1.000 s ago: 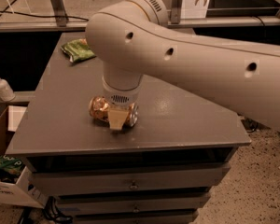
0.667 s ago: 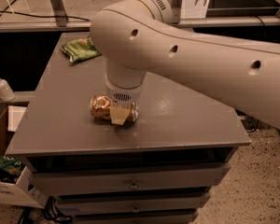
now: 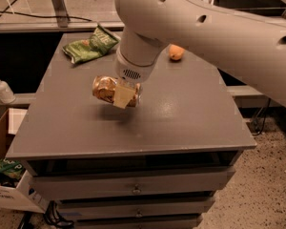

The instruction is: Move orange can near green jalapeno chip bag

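The orange can (image 3: 104, 89) is a shiny orange-gold can lying on its side. My gripper (image 3: 122, 95) is shut on the orange can and holds it just above the grey cabinet top (image 3: 181, 118), with a shadow below it. The green jalapeno chip bag (image 3: 90, 45) lies wrinkled at the far left corner of the top, well behind and left of the can. My large white arm (image 3: 195, 27) reaches in from the upper right.
A small round orange fruit (image 3: 176, 52) sits at the far right of the top, behind the arm. A white pump bottle (image 3: 1, 87) stands on a ledge at left. A cardboard box (image 3: 2, 142) sits on the floor at left. Drawers (image 3: 133, 187) front the cabinet.
The can has been lifted off the cabinet top in the gripper and carried back toward the chip bag. The arm has shifted, and the orange fruit now shows.
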Motion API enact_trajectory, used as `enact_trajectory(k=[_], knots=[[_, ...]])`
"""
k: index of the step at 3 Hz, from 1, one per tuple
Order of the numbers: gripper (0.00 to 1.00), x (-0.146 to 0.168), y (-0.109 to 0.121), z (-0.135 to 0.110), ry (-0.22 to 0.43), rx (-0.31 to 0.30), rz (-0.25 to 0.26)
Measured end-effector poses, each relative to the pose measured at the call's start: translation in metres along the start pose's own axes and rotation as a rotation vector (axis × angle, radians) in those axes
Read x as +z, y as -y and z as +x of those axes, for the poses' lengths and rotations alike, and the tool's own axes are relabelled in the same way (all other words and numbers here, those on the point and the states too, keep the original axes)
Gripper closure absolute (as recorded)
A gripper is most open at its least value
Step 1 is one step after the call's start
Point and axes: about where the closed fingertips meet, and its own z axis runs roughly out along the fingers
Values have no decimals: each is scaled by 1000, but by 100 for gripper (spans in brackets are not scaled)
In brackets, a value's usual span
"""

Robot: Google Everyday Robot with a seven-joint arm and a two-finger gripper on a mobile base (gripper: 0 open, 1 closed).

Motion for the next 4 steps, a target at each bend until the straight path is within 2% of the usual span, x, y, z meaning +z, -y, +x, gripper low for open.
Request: enact_trajectory(k=[1, 2, 4], knots=[[100, 0, 1, -1, 2, -2, 3], [100, 5, 30, -12, 23, -14, 52], [100, 13, 118, -29, 27, -16, 172]])
